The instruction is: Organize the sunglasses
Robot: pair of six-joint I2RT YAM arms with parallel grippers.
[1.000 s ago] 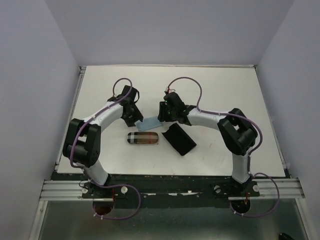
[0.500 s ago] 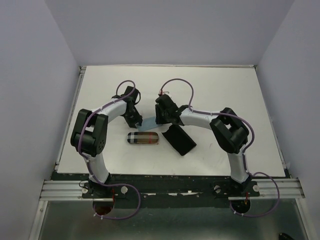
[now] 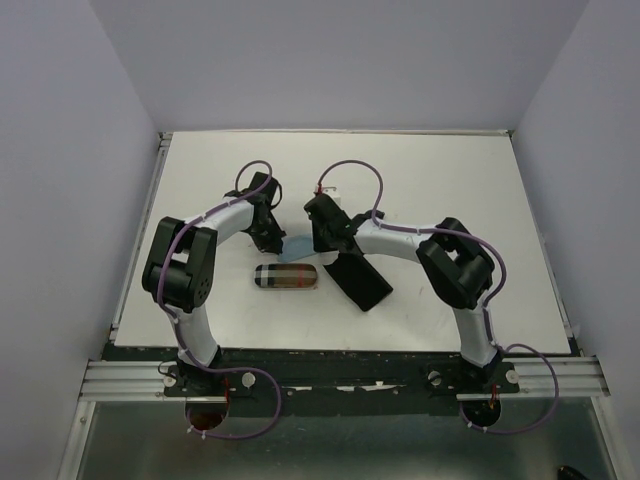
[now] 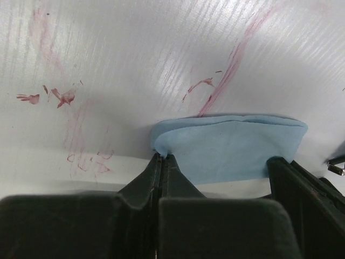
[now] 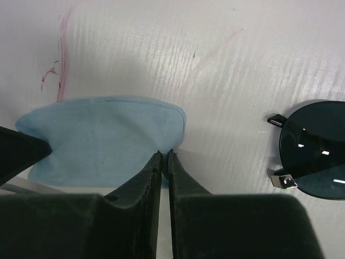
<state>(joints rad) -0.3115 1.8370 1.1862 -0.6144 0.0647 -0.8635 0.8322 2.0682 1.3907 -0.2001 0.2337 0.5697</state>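
A light blue cloth lies on the white table between my two grippers. In the left wrist view my left gripper is shut on the left corner of the blue cloth. In the right wrist view my right gripper pinches the right edge of the blue cloth, with its jaws almost together. To the right of that gripper, apart from the cloth, lie black-framed sunglasses with a dark round lens. In the top view the sunglasses are hidden by the right arm.
A plaid tan-and-black case lies just in front of the cloth. A plain black case lies at an angle to its right, under the right arm. Red-pink marks stain the table beyond the cloth.
Both grippers have gone from half open to closed on opposite ends of the blue cloth. Both arms shifted slightly toward the cloth.
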